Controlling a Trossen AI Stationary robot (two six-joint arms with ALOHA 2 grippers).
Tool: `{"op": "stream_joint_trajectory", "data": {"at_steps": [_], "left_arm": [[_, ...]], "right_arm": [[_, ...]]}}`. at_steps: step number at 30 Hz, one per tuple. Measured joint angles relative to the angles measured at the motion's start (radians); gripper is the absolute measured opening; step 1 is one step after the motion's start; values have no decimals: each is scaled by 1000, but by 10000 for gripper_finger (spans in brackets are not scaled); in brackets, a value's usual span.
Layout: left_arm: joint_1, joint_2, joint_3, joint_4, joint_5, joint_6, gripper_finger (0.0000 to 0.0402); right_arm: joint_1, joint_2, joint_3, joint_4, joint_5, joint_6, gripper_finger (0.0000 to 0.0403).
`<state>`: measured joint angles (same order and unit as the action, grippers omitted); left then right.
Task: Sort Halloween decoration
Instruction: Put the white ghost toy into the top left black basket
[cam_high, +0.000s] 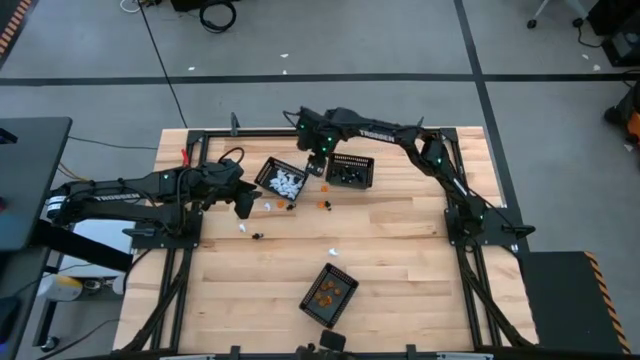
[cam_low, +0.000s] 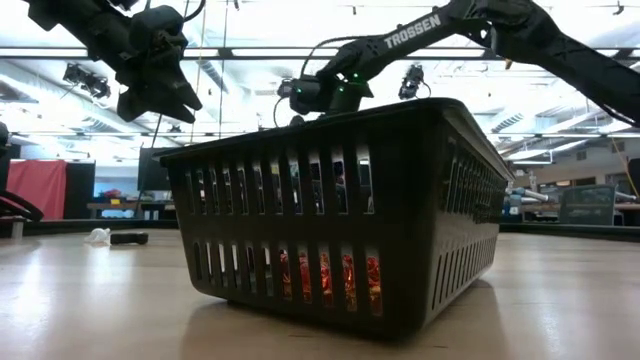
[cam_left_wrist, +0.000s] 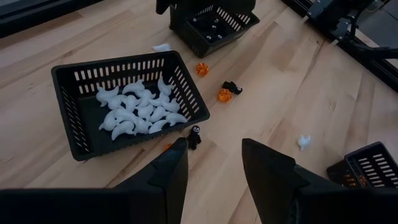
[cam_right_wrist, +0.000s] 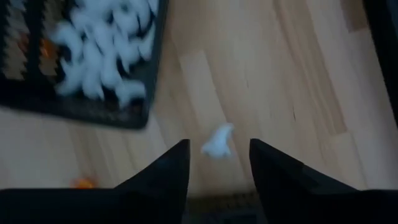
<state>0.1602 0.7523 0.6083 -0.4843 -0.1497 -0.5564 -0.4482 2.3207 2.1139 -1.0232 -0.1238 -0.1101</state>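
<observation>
With the right gripper (cam_right_wrist: 219, 163) parted and empty above a white ghost trinket (cam_right_wrist: 217, 142) beside the ghost basket (cam_right_wrist: 81, 109), closing off-centre could flick it away.

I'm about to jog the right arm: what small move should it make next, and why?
Probably lower the right hand onto the white trinket lying on the table between its open fingers, then close. It sits outside the basket of white trinkets, still unsorted.
</observation>
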Motion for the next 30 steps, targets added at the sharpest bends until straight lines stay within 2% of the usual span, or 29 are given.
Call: {"op": "stream_joint_trajectory", "data": {"at_steps": [4,11,17,20,30], "left_arm": [[0,0,0,0,-13,1,160],[0,0,0,1,-16,1,160],[0,0,0,2,-19,2,160],[0,0,0,2,-21,0,160],[0,0,0,9,-21,-5,160]], "right_arm": [[6,0,0,-32,29,-69,199],[23,0,0,3,78,-79,256],[3,55,-2,-22,50,-83,256],[10,60,-10,-20,75,-85,252],[9,66,-6,-18,56,-69,250]]}}
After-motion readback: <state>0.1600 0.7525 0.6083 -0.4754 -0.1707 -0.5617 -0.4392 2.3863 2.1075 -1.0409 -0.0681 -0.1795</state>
